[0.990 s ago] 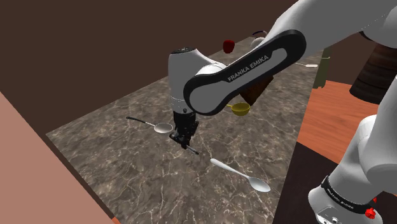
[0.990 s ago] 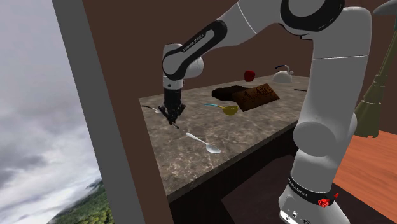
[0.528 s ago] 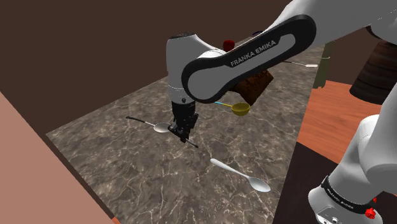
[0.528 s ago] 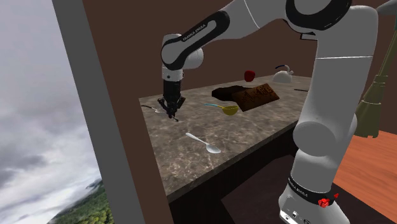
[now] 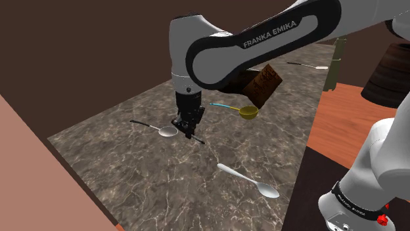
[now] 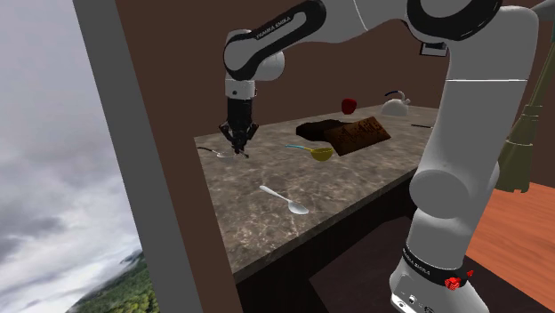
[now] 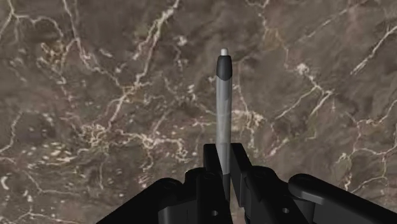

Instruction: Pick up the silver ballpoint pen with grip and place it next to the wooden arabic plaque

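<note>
My gripper hangs above the dark marble counter, shut on a slim silver pen with a dark band near its tip. In the wrist view the pen sticks out from between the two fingers over bare marble. In the shoulder view the pen slants down below the gripper. The second exterior view has the gripper near the counter's far left corner. The brown carved plaque leans at the back of the counter, partly hidden by my arm; it is also in the second exterior view.
A metal spoon lies just left of the gripper. A white spoon lies nearer the front edge. A yellow measuring scoop sits by the plaque. A red object and a kettle stand at the back.
The gripper has risen with the pen held in it and drifted slightly toward the back of the counter. The arm's upper link has swung upward.
</note>
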Controlling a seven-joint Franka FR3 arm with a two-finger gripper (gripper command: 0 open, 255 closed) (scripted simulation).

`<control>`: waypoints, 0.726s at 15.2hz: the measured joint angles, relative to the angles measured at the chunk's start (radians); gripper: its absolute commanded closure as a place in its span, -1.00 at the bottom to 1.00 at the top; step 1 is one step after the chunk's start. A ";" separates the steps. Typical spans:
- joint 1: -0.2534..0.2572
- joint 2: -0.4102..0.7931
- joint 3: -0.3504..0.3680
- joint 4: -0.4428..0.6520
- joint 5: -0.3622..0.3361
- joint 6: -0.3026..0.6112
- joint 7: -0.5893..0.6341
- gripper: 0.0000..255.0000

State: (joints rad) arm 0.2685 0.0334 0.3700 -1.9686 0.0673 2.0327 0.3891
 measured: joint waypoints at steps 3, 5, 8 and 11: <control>-0.001 -0.012 -0.001 0.029 0.004 -0.041 -0.001 1.00; -0.001 -0.018 -0.001 0.047 0.005 -0.064 0.000 1.00; -0.002 -0.023 -0.002 0.084 0.006 -0.106 0.001 1.00; -0.003 -0.029 -0.002 0.114 0.008 -0.142 0.001 1.00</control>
State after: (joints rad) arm 0.2655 0.0043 0.3676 -1.8542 0.0749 1.8909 0.3905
